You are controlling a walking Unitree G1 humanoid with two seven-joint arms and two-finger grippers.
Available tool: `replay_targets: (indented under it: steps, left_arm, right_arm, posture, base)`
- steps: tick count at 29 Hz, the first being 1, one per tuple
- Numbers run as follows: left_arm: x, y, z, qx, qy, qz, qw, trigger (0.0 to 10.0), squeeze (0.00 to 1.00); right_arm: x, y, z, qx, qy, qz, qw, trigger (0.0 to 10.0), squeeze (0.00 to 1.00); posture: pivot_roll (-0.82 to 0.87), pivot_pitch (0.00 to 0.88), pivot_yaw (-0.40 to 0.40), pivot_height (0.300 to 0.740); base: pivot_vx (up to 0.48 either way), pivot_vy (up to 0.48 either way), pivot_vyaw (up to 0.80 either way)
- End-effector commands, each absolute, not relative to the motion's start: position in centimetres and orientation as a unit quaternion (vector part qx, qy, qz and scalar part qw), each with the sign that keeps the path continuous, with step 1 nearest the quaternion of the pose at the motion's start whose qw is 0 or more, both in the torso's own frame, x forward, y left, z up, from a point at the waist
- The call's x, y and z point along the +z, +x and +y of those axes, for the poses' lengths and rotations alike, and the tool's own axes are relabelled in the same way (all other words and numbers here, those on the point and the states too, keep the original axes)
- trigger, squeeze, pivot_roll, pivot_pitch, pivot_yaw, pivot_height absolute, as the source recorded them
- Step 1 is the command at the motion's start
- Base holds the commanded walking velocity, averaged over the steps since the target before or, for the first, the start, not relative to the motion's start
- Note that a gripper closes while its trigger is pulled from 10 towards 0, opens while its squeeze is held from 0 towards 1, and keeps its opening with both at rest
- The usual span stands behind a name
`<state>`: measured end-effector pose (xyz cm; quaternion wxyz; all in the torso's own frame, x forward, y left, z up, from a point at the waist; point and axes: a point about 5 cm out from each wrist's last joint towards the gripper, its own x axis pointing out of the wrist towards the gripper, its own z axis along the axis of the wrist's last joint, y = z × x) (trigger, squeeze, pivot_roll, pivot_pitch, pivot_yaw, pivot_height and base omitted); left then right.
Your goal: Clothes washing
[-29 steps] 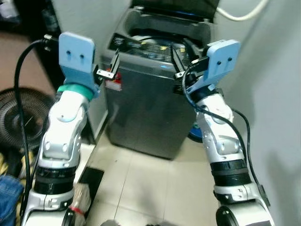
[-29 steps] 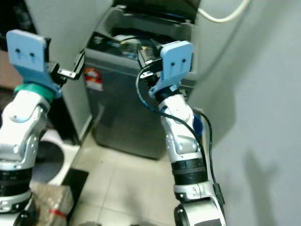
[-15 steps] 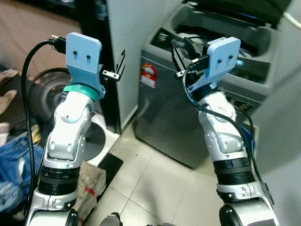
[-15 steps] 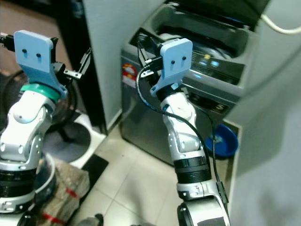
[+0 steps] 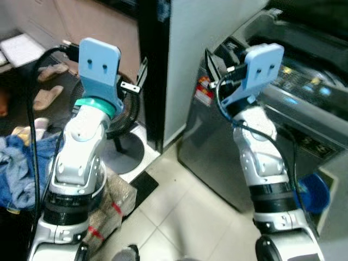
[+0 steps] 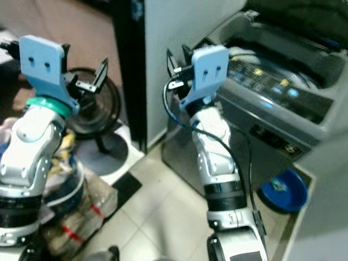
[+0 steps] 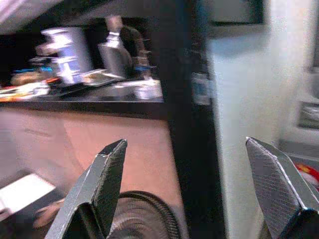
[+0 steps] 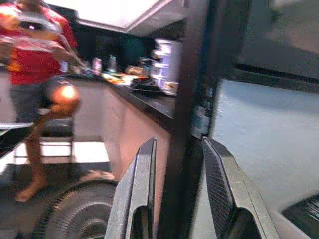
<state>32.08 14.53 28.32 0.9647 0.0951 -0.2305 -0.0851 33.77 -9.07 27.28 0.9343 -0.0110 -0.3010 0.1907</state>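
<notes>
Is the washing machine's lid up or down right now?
Up. The washing machine shows its open tub behind the lit control panel, with the dark lid raised at the back.

A home's laundry corner: a grey top-loading washing machine (image 6: 272, 109) stands on pale floor tiles (image 5: 179, 217), with a floor fan (image 6: 89, 111), sandals (image 5: 46, 98), heaped clothes (image 5: 16, 168) and a cluttered kitchen bench (image 8: 144, 92) nearby.

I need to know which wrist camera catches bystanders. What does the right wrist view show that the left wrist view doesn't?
Right wrist view: a person in a red top, seen past the narrowly open right gripper. Left wrist view: a red sticker, beside the wide-open left gripper. Both: the round black floor fan, the cluttered black counter and the pale wall panel.
</notes>
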Motion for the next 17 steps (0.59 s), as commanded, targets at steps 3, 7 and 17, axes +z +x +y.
replay_targets:
  steps: [3, 7, 17]
  left_arm:
    - [27.8, 32.1, 14.1, -0.095, 0.1, -0.222, 0.965, 10.0, 0.0]
    - [27.4, 32.1, 14.0, -0.097, 0.099, -0.217, 0.966, 10.0, 0.0]
    - [26.6, 32.1, 13.9, -0.099, 0.099, -0.204, 0.969, 10.0, 0.0]
  right_arm:
    - [26.7, 33.9, -9.8, 0.18, -0.013, -0.292, 0.939, 10.0, 0.0]
    - [26.6, 33.9, -9.7, 0.182, -0.014, -0.291, 0.939, 10.0, 0.0]
    - [26.4, 33.9, -9.6, 0.185, -0.015, -0.288, 0.939, 10.0, 0.0]
  posture:
    - [0.06, 0.021, -0.019, 0.74]
    - [0.06, 0.018, -0.021, 0.74]
    - [0.06, 0.013, -0.024, 0.74]
  base:
    - [0.0, 0.0, 0.78]
    - [0.0, 0.0, 0.78]
    - [0.0, 0.0, 0.78]
